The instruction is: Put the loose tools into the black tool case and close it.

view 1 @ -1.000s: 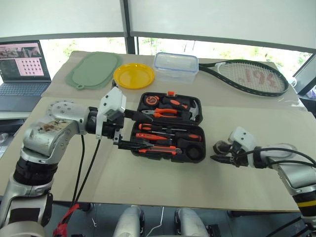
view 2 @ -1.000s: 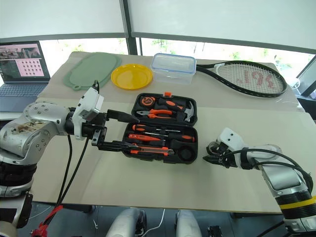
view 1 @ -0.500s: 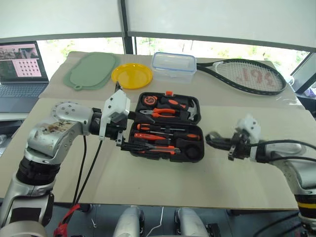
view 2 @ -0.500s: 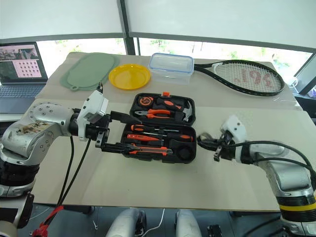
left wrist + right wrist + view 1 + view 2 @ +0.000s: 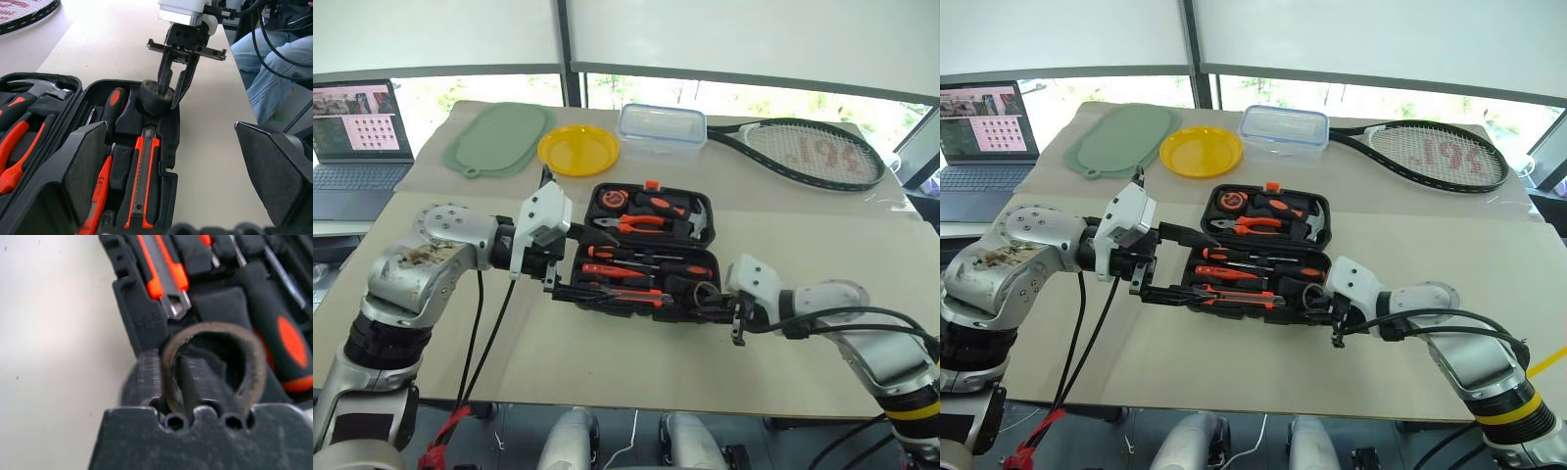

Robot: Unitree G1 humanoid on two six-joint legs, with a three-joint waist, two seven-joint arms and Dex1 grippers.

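The black tool case lies open on the table. Two screwdrivers and the utility knife lie in the slots of its near half. My right gripper is shut on the wall of the small dark tape roll, one finger inside the ring and one outside. It holds the roll at the round recess in the case's near right corner; I cannot tell whether the roll rests there. My left gripper stands wide open at the case's left side, holding nothing.
Pliers, a tape measure and a hammer sit in the lid half. Behind the case are a clear blue-rimmed box, a yellow plate, a green mat and a racket. A laptop stands far left.
My right gripper has lifted from the table and carried the tape roll left to the case's near right corner. The left arm has kept still.
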